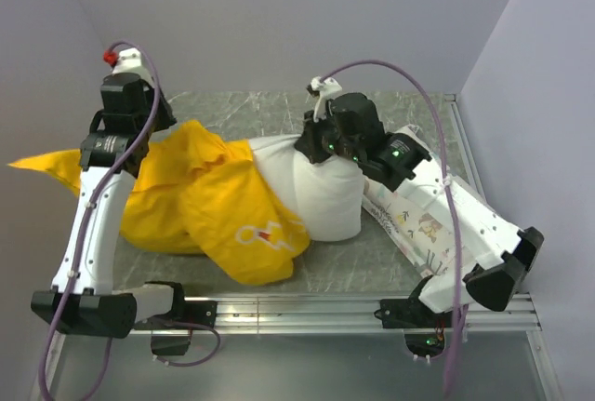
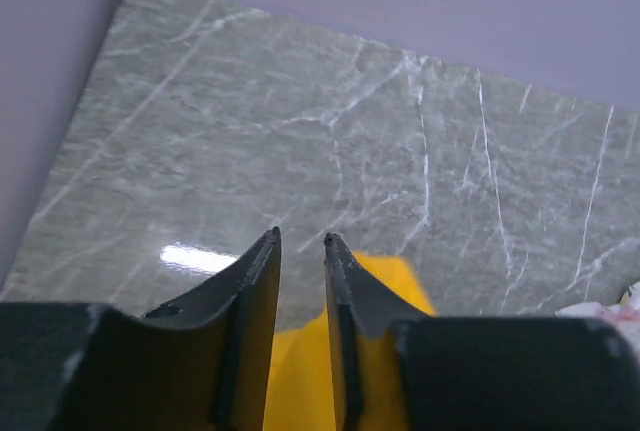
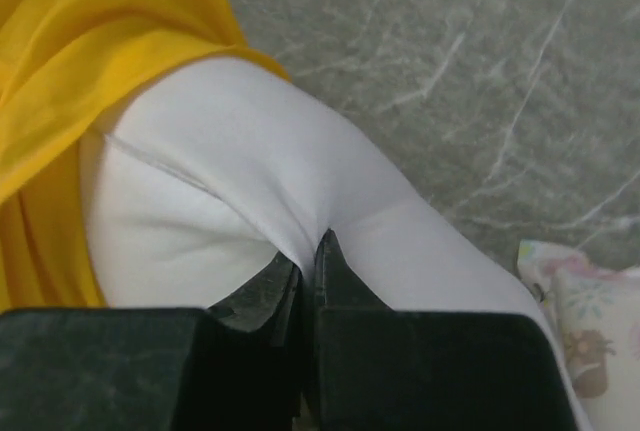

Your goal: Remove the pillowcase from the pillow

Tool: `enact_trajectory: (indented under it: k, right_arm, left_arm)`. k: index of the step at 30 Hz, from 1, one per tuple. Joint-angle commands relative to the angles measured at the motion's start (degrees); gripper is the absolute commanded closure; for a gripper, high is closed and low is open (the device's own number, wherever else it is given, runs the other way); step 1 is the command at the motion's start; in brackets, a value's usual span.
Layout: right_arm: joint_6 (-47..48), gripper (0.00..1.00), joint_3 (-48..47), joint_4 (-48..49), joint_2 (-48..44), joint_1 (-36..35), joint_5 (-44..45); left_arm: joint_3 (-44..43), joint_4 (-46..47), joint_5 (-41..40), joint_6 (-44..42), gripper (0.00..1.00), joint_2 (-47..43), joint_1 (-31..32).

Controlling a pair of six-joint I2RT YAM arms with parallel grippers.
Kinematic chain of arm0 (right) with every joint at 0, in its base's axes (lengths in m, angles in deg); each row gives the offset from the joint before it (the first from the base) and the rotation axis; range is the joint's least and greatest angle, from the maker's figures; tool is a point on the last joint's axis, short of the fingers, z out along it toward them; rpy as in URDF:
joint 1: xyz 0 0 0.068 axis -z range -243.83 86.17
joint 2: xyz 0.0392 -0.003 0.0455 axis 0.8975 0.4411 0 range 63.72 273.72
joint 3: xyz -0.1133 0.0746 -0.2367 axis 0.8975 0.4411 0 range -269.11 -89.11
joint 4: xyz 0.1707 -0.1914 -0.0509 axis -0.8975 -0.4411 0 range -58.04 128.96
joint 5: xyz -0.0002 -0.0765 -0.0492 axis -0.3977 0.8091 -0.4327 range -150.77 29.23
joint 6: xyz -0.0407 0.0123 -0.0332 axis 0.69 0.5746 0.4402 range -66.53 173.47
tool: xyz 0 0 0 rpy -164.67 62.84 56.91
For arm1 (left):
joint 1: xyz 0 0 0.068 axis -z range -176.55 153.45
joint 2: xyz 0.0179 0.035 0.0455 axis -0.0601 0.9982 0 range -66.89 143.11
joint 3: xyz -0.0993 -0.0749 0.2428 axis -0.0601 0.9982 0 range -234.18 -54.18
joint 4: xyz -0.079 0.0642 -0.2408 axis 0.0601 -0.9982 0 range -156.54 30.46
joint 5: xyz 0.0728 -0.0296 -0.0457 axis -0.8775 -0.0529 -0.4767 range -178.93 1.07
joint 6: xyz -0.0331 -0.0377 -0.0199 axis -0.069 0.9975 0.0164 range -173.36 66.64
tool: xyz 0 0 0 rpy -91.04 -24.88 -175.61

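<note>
**A:** Top view first. Where is the pillowcase?
**B:** Yellow and bunched, at nine o'clock of the white pillow, with that end of the pillow tucked inside it. A printed pillow lies at four o'clock.
**A:** Left wrist view?
**B:** The left gripper has its fingers drawn close, with yellow cloth low in the narrow gap. The marble table stretches toward twelve o'clock.
**A:** Right wrist view?
**B:** The right gripper has its fingers pressed together, pinching a fold of the pillow. Yellow cloth lies at ten o'clock.

Thin crumpled yellow cloth pillowcase, smooth white fabric pillow, glossy marbled table.
</note>
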Motion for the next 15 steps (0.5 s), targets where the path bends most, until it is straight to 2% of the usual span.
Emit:
enact_trajectory:
  k: [1,2,3,6,9,15]
  right_arm:
    - [-11.0,1.00,13.8,10.2,-0.4,7.4,-8.6]
    - [-12.5,1.00,16.3,13.0,0.4,9.4,-8.5]
    - [-12.9,1.00,18.2,13.7,1.1,10.3,-8.0]
    - [-13.9,1.00,23.0,16.6,4.6,11.8,-9.2]
    - [-14.9,1.00,24.2,17.9,8.3,12.1,-8.5]
    - [-16.2,1.00,22.1,18.4,14.4,13.3,-8.3]
  left_arm:
    - [-0.6,3.0,-0.8,-1.2,0.68,3.1,3.4]
    - [-0.4,3.3,-1.3,-1.2,0.64,4.3,4.2]
    - [0.1,4.2,-1.6,-1.1,0.54,4.7,5.9]
    - [1.3,6.5,-1.8,-0.6,0.39,4.7,8.5]
    - [0.8,8.3,-0.8,0.1,0.31,3.5,9.9]
    - [-0.5,9.4,-1.5,2.5,0.25,-1.7,12.4]
